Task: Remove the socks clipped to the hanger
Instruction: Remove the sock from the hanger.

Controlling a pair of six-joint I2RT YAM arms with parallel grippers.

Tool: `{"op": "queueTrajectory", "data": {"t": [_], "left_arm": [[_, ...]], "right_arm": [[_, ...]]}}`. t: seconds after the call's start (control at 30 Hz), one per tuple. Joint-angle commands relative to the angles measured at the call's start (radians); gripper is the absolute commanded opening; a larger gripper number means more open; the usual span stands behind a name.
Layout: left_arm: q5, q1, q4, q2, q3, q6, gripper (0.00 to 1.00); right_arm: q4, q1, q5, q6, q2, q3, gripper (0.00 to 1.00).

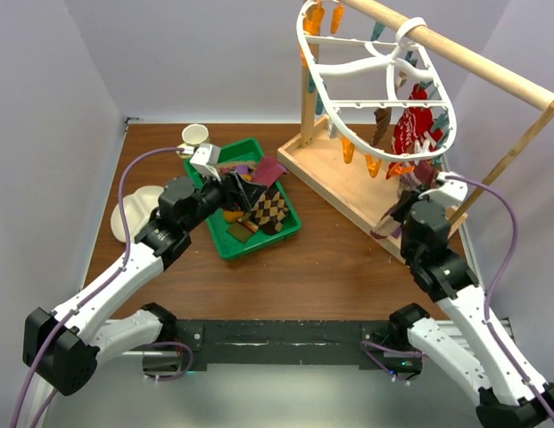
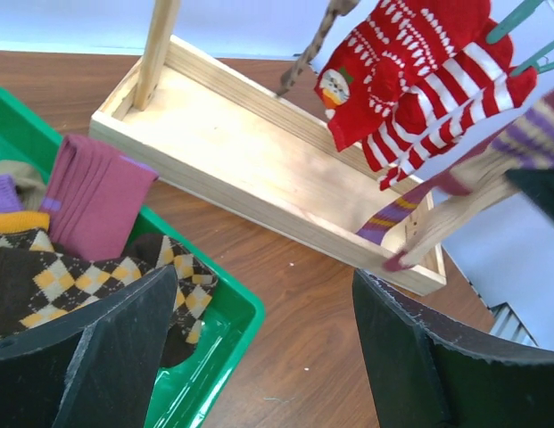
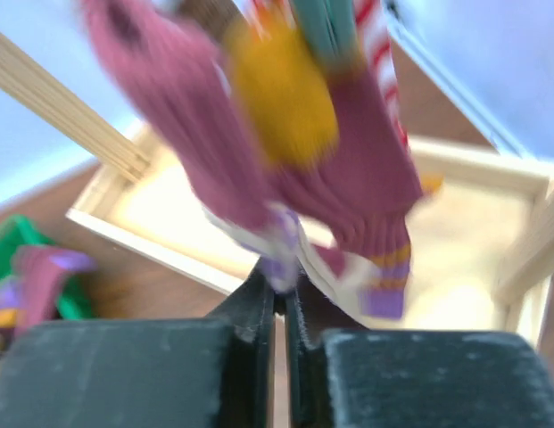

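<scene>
Both fingers of the right gripper are pressed together on the hem of the maroon sock under the hanger. A steady downward pull should free it. The left gripper hangs apart over the green tray.

In the right wrist view the maroon sock is smeared by blur, and whether its striped toe is pinched between the closed fingers cannot be told. In the left wrist view the red socks are cut off by the top edge.
</scene>
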Motion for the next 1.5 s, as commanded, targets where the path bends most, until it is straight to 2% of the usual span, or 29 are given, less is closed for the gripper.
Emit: {"op": "queueTrajectory", "data": {"t": [0.0, 0.2, 0.37, 0.5, 0.73, 0.83, 0.87, 0.97, 1.1, 1.27, 1.47], "left_arm": [[0.054, -0.004, 0.048, -0.016, 0.025, -0.015, 0.83], [0.065, -0.004, 0.039, -0.025, 0.048, -0.006, 0.82], [0.062, -0.004, 0.030, -0.021, 0.071, 0.007, 0.82], [0.063, -0.002, 0.033, -0.012, 0.079, 0.008, 0.81], [0.069, -0.002, 0.039, 0.010, 0.082, 0.005, 0.80], [0.071, -0.004, 0.044, 0.022, 0.084, 0.005, 0.80], [0.069, -0.004, 0.045, 0.025, 0.084, 0.005, 0.80], [0.069, -0.004, 0.050, 0.036, 0.087, 0.003, 0.80], [0.080, -0.004, 0.064, 0.060, 0.093, -0.003, 0.80], [0.111, -0.007, 0.087, 0.089, 0.096, -0.009, 0.79], [0.144, -0.074, 0.128, 0.131, 0.108, 0.022, 0.79]], "right_arm": [[0.055, -0.004, -0.069, -0.118, -0.048, 0.153, 0.00], [0.024, -0.002, -0.334, -0.176, -0.090, 0.294, 0.00], [-0.005, -0.002, -0.559, -0.172, -0.004, 0.420, 0.00], [-0.003, -0.002, -0.656, -0.152, 0.107, 0.516, 0.00], [-0.014, 0.045, -0.704, -0.142, 0.291, 0.612, 0.00], [-0.028, 0.148, -0.608, -0.179, 0.383, 0.650, 0.00], [-0.023, 0.217, -0.583, -0.187, 0.424, 0.658, 0.00], [0.001, 0.295, -0.546, -0.194, 0.493, 0.681, 0.00], [-0.023, 0.340, -0.525, -0.205, 0.570, 0.716, 0.00], [0.012, 0.342, -0.482, -0.196, 0.506, 0.623, 0.00], [-0.013, 0.340, -0.563, -0.188, 0.428, 0.563, 0.00]]}}
